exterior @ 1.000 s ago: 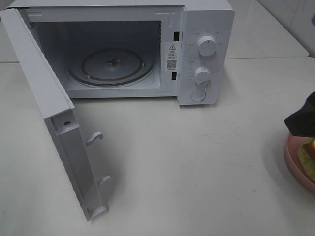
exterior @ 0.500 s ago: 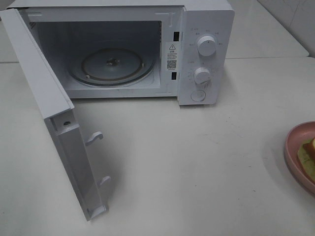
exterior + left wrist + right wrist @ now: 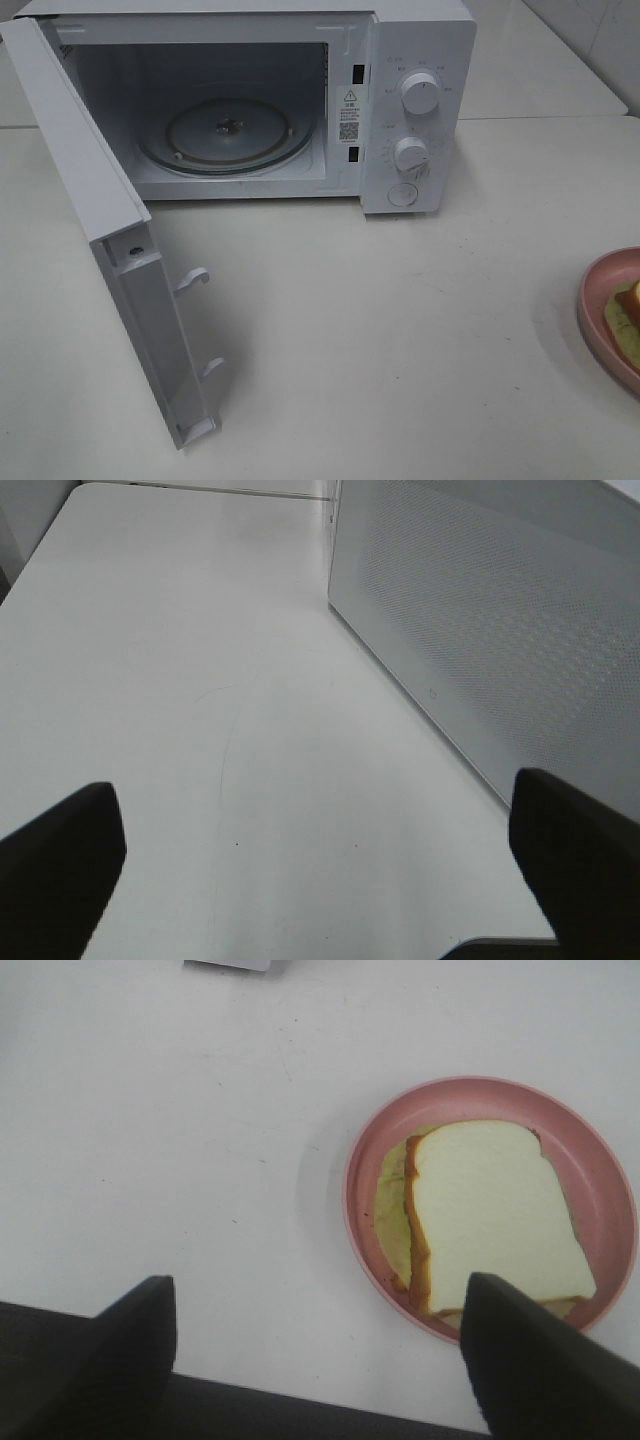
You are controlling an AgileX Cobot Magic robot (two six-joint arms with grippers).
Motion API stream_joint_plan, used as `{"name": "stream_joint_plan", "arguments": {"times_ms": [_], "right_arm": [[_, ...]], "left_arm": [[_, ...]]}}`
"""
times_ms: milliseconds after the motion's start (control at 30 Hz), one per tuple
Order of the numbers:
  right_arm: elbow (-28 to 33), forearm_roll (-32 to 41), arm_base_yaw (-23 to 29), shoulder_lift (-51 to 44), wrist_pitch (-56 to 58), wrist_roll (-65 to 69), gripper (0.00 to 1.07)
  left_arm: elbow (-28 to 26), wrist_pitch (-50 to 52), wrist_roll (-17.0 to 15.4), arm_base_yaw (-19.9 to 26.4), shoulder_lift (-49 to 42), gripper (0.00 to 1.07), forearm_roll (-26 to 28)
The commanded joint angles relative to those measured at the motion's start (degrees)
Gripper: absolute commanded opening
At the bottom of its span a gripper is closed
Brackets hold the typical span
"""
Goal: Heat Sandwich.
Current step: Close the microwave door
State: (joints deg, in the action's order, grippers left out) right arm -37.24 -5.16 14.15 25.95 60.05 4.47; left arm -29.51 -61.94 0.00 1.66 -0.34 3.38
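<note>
Right end effector [image 3: 315, 1360] gone from overhead view since second ago, now above sandwich [image 3: 490, 1215] on plate [image 3: 365, 1160], jaws spread, empty. Left end effector [image 3: 320, 860] wide open, empty. Microwave [image 3: 420, 60] door open; pickup pending.

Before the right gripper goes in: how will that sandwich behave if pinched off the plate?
The sandwich looks like soft sliced bread, so it will probably squash and flop under a pinch. Its slices sit offset, one peeking out beside the top one, so they may slide apart or separate. It lies flat in the pink plate, whose raised rim likely blocks a low side approach.
</note>
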Motion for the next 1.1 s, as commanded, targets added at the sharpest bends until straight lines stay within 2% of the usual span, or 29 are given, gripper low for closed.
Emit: {"name": "stream_joint_plan", "arguments": {"times_ms": [33, 433, 567, 867, 1100], "right_arm": [[1.9, 1.0, -2.1, -3.0, -0.2, -0.5, 0.76], [8.9, 1.8, -10.0, -18.0, -2.8, -0.6, 0.76], [8.8, 1.8, -11.3, -21.3, -2.8, -0.5, 0.76], [8.8, 1.8, -11.5, -27.8, -2.8, -0.6, 0.76], [8.8, 1.8, -11.5, -27.7, -2.8, -0.7, 0.76]], "left_arm": [[0.1, 0.7, 0.0, 0.1, -0.3, 0.99, 0.5], [0.1, 0.7, 0.0, 0.1, -0.3, 0.99, 0.5], [0.1, 0.7, 0.0, 0.1, -0.3, 0.99, 0.5], [0.1, 0.7, 0.0, 0.1, -0.3, 0.99, 0.5], [0.1, 0.7, 0.0, 0.1, -0.3, 0.99, 0.5]]}}
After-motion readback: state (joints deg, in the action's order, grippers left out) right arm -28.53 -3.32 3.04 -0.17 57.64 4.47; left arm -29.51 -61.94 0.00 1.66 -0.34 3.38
